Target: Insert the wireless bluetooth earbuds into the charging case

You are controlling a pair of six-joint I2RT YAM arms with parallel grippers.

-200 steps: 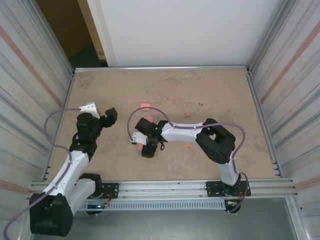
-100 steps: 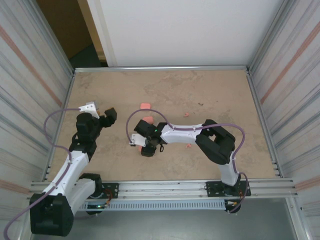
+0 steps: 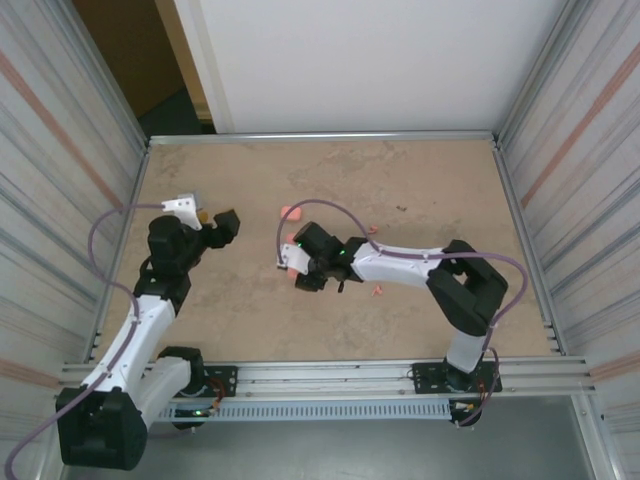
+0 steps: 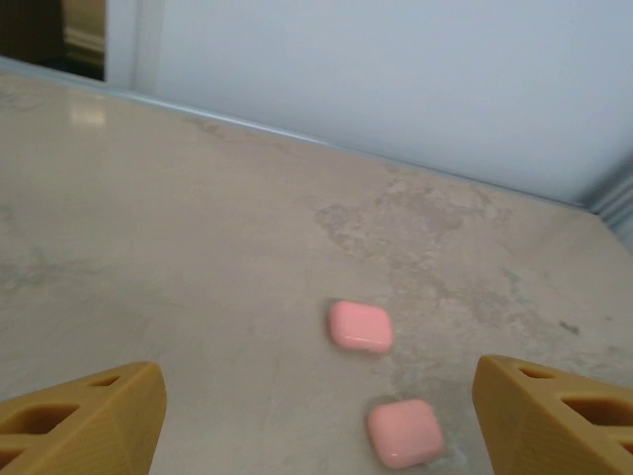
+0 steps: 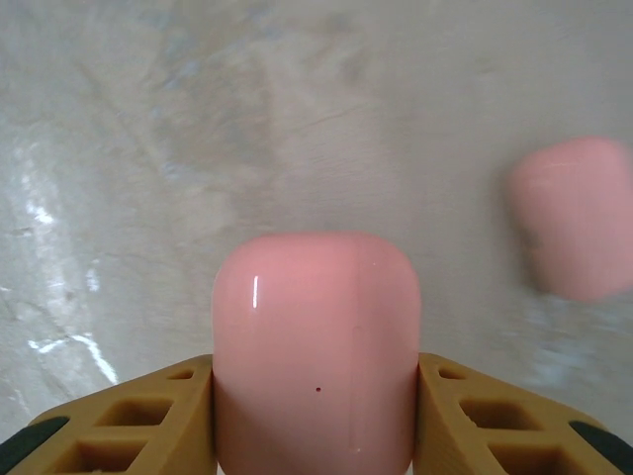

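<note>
Seemingly so it can be set up for loading, the right tool [image 3: 298, 268] grips a pink case [image 5: 316, 327] by its sides, while the earbuds [image 3: 378, 291] lie loose on the bench [image 3: 450, 190] nearby and the left tool [image 4: 316, 421] hangs wide and empty.

Pink case [image 5: 316, 346] clamped between jaws; second pink case [image 5: 574, 218] blurred right, on table [image 5: 148, 119].

1. Right wrist view: the far pink case [image 5: 574, 218] is blurred.
2. The near pink case [image 5: 316, 346] is cut off by the bottom edge.
3. Top view: the earbuds [image 3: 378, 291] are mere specks, their shapes unreadable.
</note>
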